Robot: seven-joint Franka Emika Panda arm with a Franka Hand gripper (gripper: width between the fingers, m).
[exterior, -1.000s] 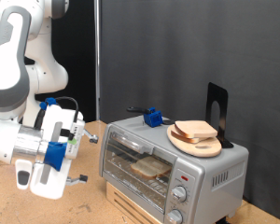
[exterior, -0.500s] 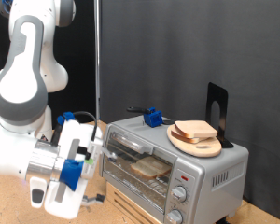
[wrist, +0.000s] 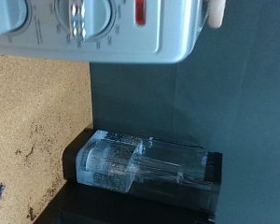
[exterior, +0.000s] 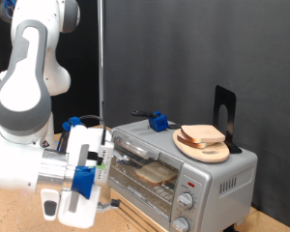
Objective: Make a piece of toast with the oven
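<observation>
The silver oven (exterior: 179, 174) stands at the exterior view's right on a wooden table. Its glass door looks shut, and one slice of toast (exterior: 155, 174) lies on the rack inside. More pale slices (exterior: 203, 135) are stacked on a round wooden board on the oven's roof. My gripper (exterior: 108, 200) is low at the door's left end, fingers pointing at the oven, with nothing seen held. The wrist view shows the oven's knob panel (wrist: 103, 33), a knob (wrist: 89, 14) and the red mark (wrist: 140, 11).
A blue clip (exterior: 160, 122) and a black stand (exterior: 223, 108) are on the oven's roof. A clear block on a black base (wrist: 145, 168) is low in the wrist view against a dark backdrop. The wooden table (wrist: 33, 121) shows beside it.
The arm has swung towards the exterior view's right and slightly down, bringing the hand from the left of the table up to the oven's front. The slices have not moved.
</observation>
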